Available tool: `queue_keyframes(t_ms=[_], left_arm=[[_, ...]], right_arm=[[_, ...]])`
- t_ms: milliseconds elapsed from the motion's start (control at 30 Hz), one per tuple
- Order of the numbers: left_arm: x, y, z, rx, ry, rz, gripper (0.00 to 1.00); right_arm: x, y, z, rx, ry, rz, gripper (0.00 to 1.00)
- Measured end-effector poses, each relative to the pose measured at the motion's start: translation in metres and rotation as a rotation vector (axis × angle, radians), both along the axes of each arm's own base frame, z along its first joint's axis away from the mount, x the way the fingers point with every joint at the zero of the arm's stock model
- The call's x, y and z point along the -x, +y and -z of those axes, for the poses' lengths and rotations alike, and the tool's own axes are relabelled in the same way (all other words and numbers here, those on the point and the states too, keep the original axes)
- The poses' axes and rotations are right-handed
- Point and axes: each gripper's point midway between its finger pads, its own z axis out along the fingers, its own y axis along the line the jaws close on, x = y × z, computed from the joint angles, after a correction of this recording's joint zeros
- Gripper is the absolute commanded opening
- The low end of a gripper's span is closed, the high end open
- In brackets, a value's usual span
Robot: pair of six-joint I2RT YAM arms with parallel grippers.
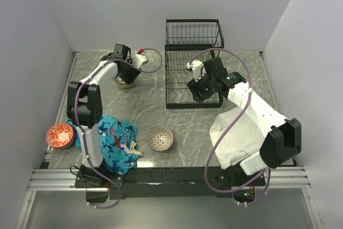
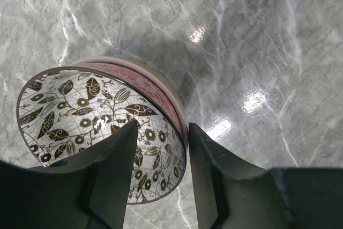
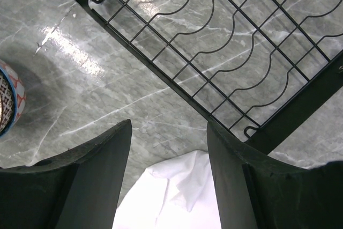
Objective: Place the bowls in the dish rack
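The left gripper straddles the rim of the leaf-patterned bowl at the far left of the table, 1 finger inside and 1 outside, jaws parted and not pinching. The right gripper hangs open and empty over the near edge of the dish rack, which stands at the far middle. The other 3 bowls sit on the table: a pink bowl under the leaf-patterned one, a patterned bowl near centre and an orange bowl near left, beside a blue cloth.
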Motion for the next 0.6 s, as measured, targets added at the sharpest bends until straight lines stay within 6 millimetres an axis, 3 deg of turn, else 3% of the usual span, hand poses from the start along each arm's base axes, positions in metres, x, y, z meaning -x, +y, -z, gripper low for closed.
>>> queue_keyframes(t_ms=[267, 600], left_arm=[[0.0003, -0.0003, -0.0001, 0.008, 0.003, -0.014, 0.57], [-0.0033, -0.0026, -0.0071, 0.027, -0.008, -0.032, 0.42]], right_arm=[[-0.0032, 0.0027, 0.0015, -0.003, 0.005, -0.003, 0.66], [-0.0026, 0.0052, 0.0012, -0.015, 0.009, -0.009, 0.66]])
